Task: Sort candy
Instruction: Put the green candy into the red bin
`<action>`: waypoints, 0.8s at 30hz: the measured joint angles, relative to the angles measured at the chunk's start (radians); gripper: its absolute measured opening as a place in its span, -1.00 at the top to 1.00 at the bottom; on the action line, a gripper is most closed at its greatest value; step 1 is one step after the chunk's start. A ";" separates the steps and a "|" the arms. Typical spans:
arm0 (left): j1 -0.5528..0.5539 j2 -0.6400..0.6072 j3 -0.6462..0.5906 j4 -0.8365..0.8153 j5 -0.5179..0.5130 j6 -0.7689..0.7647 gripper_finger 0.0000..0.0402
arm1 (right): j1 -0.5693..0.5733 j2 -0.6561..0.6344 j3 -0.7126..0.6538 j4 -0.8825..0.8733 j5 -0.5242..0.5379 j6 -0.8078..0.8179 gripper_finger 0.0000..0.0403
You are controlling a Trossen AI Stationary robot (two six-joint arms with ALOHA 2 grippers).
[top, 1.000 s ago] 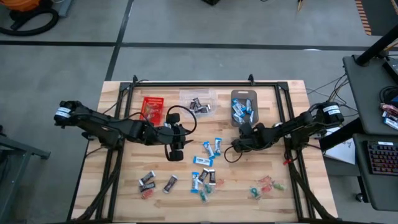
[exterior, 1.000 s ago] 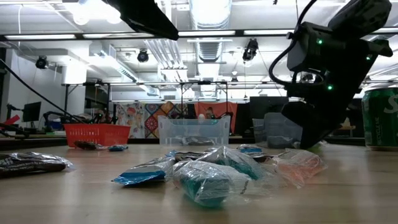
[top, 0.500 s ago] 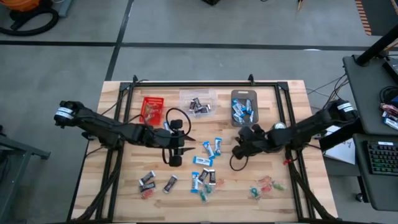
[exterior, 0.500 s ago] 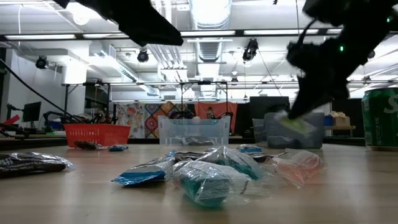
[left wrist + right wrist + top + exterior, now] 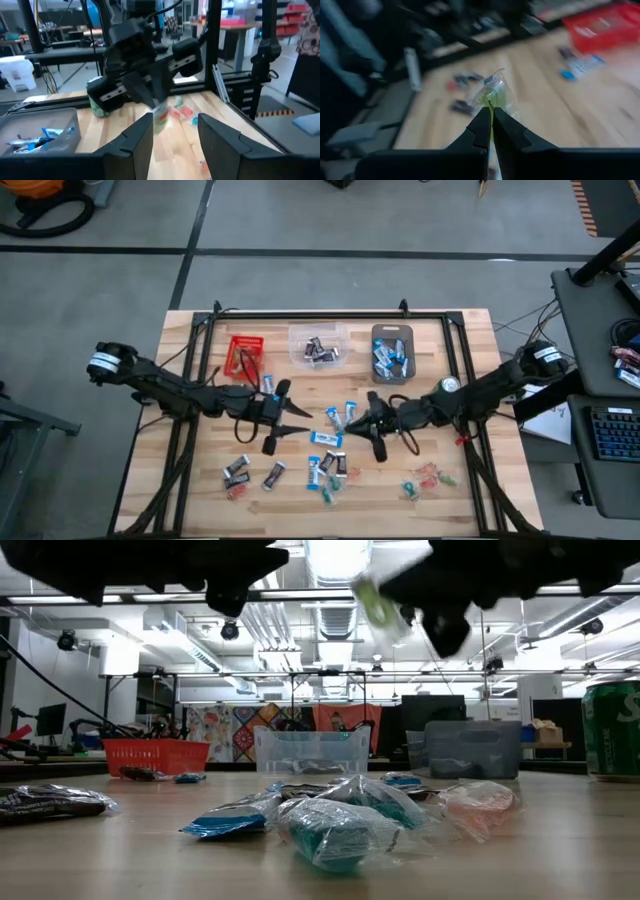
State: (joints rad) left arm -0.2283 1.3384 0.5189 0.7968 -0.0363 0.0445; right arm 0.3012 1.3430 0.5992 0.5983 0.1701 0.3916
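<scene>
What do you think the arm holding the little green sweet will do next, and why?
Probably carry it toward the left gripper, which hangs open, facing it. The right gripper is shut on a green candy above the table, so a handover looks likely.

From above, the sweets in the clear bin [image 5: 318,347] and the grey bin [image 5: 391,353] at the tabletop's far edge are too small to count. What the right gripper [image 5: 374,425] pinches hides under its fingers there. At table height both arms are dark blurs cut off by the top edge. The pale green wrapper [image 5: 491,96] in the right wrist view is fairly sharp, its dark print showing.
</scene>
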 joint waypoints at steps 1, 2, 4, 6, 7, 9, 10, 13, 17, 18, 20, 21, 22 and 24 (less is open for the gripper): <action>0.000 0.000 -0.014 0.026 0.000 -0.004 0.31 | 0.000 0.018 0.003 0.054 -0.029 -0.022 0.96; 0.000 0.000 -0.025 0.050 0.000 -0.012 0.31 | -0.002 0.036 0.006 0.103 -0.053 -0.041 0.96; 0.000 0.001 -0.039 0.094 0.001 -0.014 0.31 | -0.007 0.068 0.018 0.172 -0.096 -0.068 0.96; -0.003 0.014 -0.046 0.126 0.013 -0.013 0.31 | -0.015 0.095 0.036 0.212 -0.122 -0.090 0.96; -0.003 0.027 -0.046 0.140 0.030 -0.014 0.31 | -0.019 0.107 0.048 0.223 -0.126 -0.099 0.96; -0.003 0.068 -0.040 0.179 0.062 -0.022 0.31 | -0.027 0.129 0.076 0.222 -0.145 -0.122 0.96; -0.004 0.093 -0.031 0.197 0.071 -0.025 0.31 | -0.032 0.141 0.093 0.222 -0.171 -0.130 0.96; -0.004 0.164 -0.001 0.220 0.076 -0.028 0.31 | -0.045 0.169 0.142 0.222 -0.247 -0.153 0.96; -0.003 0.242 0.052 0.241 0.197 -0.024 0.31 | -0.047 0.183 0.181 0.220 -0.259 -0.175 0.96; -0.004 0.258 0.061 0.248 0.234 -0.021 0.31 | -0.047 0.183 0.184 0.218 -0.263 -0.179 0.96; -0.005 0.286 0.085 0.260 0.267 -0.021 0.31 | -0.047 0.182 0.186 0.218 -0.279 -0.184 0.96; -0.005 0.297 0.095 0.262 0.267 -0.023 0.31 | -0.047 0.180 0.186 0.214 -0.281 -0.185 0.96; -0.004 0.304 0.102 0.260 0.267 -0.024 0.31 | -0.047 0.180 0.186 0.213 -0.282 -0.185 0.96; -0.003 0.320 0.123 0.261 0.266 -0.024 0.31 | -0.047 0.179 0.186 0.203 -0.282 -0.185 0.96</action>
State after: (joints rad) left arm -0.2310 1.6582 0.6415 1.0579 0.2293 0.0204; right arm 0.2546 1.5223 0.7849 0.8017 -0.1123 0.2067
